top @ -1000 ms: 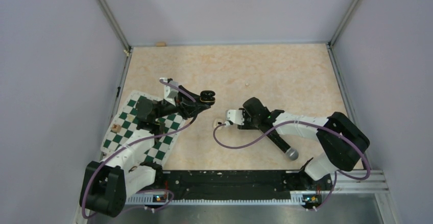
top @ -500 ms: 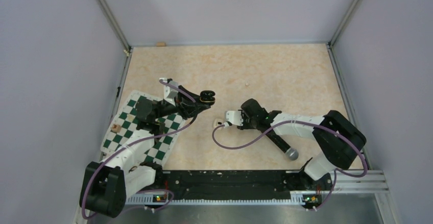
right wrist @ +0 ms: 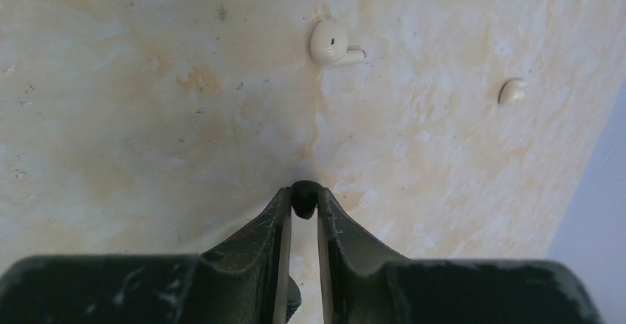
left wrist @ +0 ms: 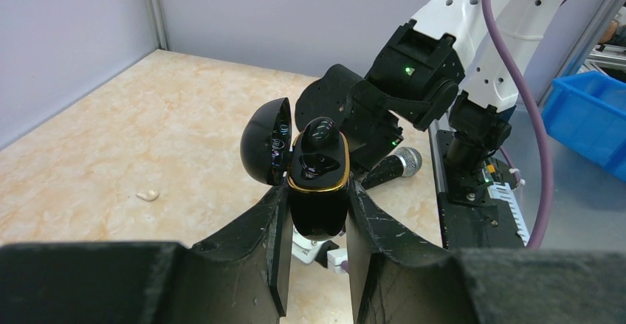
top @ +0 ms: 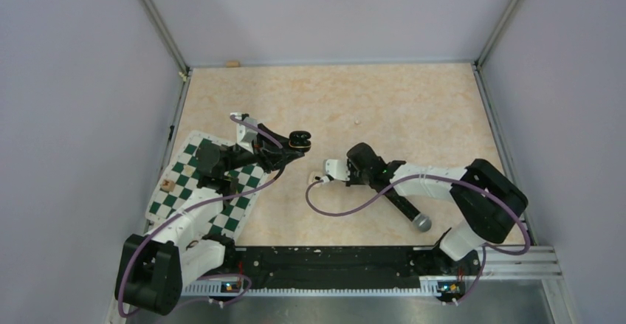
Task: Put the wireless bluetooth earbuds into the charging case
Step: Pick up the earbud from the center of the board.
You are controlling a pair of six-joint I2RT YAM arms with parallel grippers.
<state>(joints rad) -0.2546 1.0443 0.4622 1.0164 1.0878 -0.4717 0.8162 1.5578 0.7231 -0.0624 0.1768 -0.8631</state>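
Top external view shows the left gripper (top: 297, 144) up over the left half of the tabletop (top: 413, 102), just past the checkered mat (top: 184, 184). Its fingers are pressed tight on a black charging case (top: 300, 139). The left wrist view shows the case standing up between the fingers, with a gold rim. Its round lid (left wrist: 266, 150) is swung open to the left. One black earbud (left wrist: 320, 132) sits in the top of the case.

The right gripper (right wrist: 304, 204) is down low near the middle of the tabletop. Its fingers are squeezed on a small dark earbud (right wrist: 304, 195), right at the tips. The earbud touches the tabletop or is just above it; I cannot tell which.

A white earbud (right wrist: 328, 43) lies flat on the tabletop just ahead of the right gripper, not touching it. A tiny whitish bit (top: 357, 122) lies farther away, toward the far edge.

A black microphone (top: 404, 209) lies under the right arm, its grey head pointing to the near edge.
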